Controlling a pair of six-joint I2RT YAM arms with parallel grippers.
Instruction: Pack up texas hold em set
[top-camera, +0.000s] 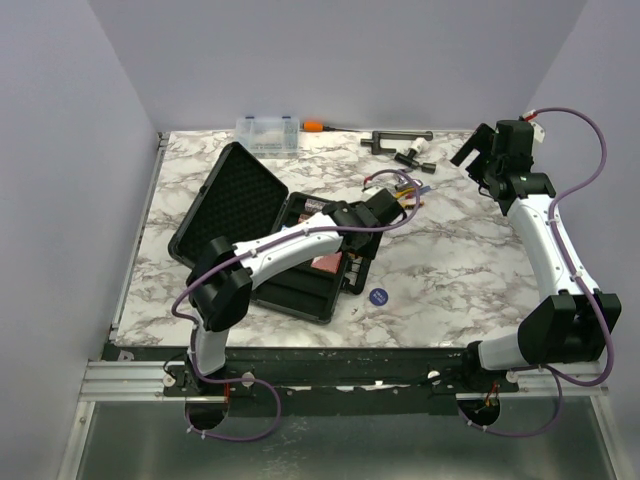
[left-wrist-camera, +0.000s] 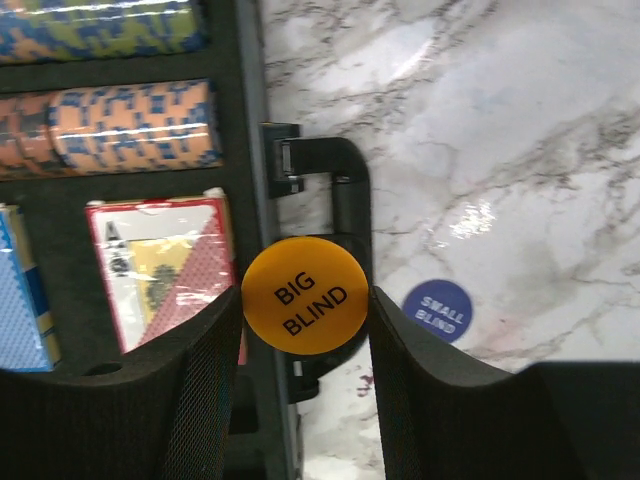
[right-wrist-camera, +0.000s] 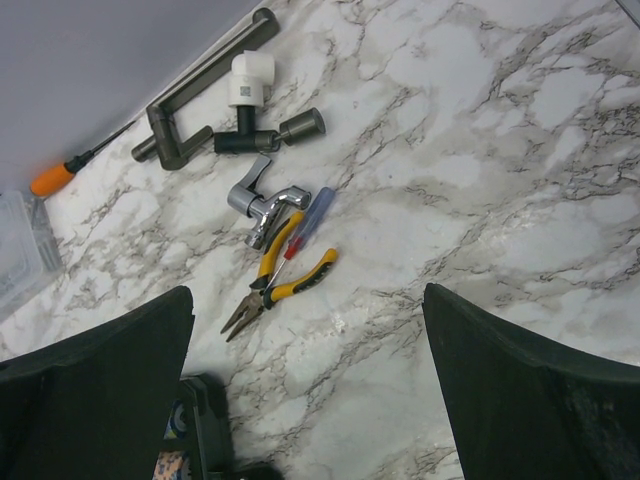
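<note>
As the marble bench (top-camera: 450, 260) carries everything, the black case (top-camera: 300, 288) serves as landmark: it lies open, its lid (top-camera: 235, 195) on the side away from its handle (left-wrist-camera: 345, 190). The left gripper (left-wrist-camera: 303, 315) hangs over the handle edge of the case. Its jaws pinch the orange disc (left-wrist-camera: 305, 295) by the rim, the flat face turned to the wrist camera. The disc is round, so it has no long axis. What matters is that the inside of the case lies to one side of the jaws, where the chip rolls (left-wrist-camera: 110, 125) and the red deck (left-wrist-camera: 165, 260) already sit. I judge the disc must go inward from the handle, and I see a free pocket for it. The right gripper (right-wrist-camera: 310, 345) is well apart from the case, to the right of the pliers (right-wrist-camera: 285, 285), its jaws spread and empty. The blue disc (left-wrist-camera: 437, 310) lies flat on the bench just outside the handle, and the left arm is nearer to it.
</note>
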